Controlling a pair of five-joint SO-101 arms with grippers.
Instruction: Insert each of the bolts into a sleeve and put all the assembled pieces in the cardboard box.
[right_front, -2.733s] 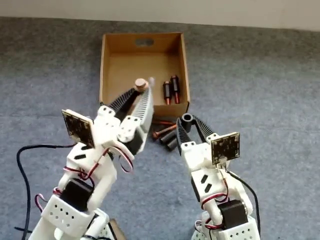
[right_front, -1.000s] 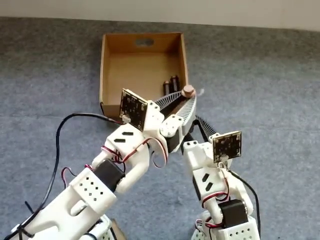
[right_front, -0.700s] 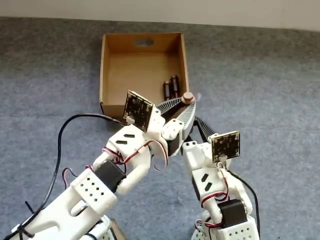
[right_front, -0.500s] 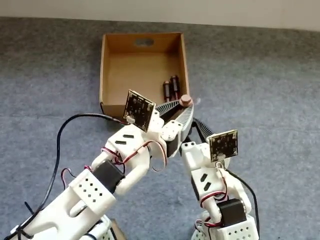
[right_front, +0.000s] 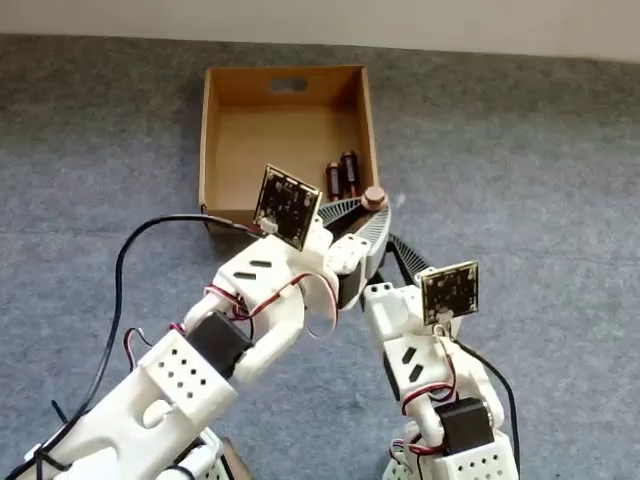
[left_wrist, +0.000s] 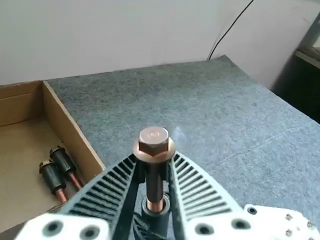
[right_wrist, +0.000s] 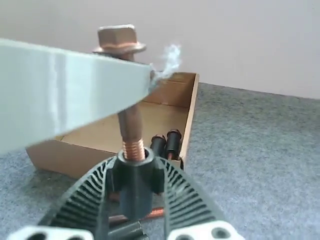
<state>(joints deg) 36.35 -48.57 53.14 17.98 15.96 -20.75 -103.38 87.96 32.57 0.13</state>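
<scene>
The left gripper (left_wrist: 155, 167) is closed on a copper-coloured bolt (left_wrist: 156, 142). Its two ribbed fingers pinch the shank just under the hex head, so the bolt hangs upright with its threaded end pointing down. The right gripper (right_wrist: 135, 171) is clamped round a black sleeve (right_wrist: 134, 182) and holds it upright with the bore facing up. The pairing looks deliberate: one arm offers the sleeve as a steady socket while the other lines the bolt up above it. In the right wrist view the threaded tip sits at the sleeve's mouth and appears to be just entering. Most of the shank is outside the sleeve, so the insertion seems begun but far from finished.

In the high view the two grippers meet a little right of the frame's centre, over the grey carpet (right_front: 520, 150). This is just off the lower right corner of the cardboard box (right_front: 205, 140), which sits in the upper middle. Working this close to the box probably makes the later drop short.

The bolt has a flanged hex head, a smooth brownish shank and brighter copper threads at the tip. The sleeve is a matte black tube, wider than the shank. Two assembled pieces (right_front: 342, 178) lie side by side near the box's right wall, with copper ends showing past their black sleeves.
</scene>
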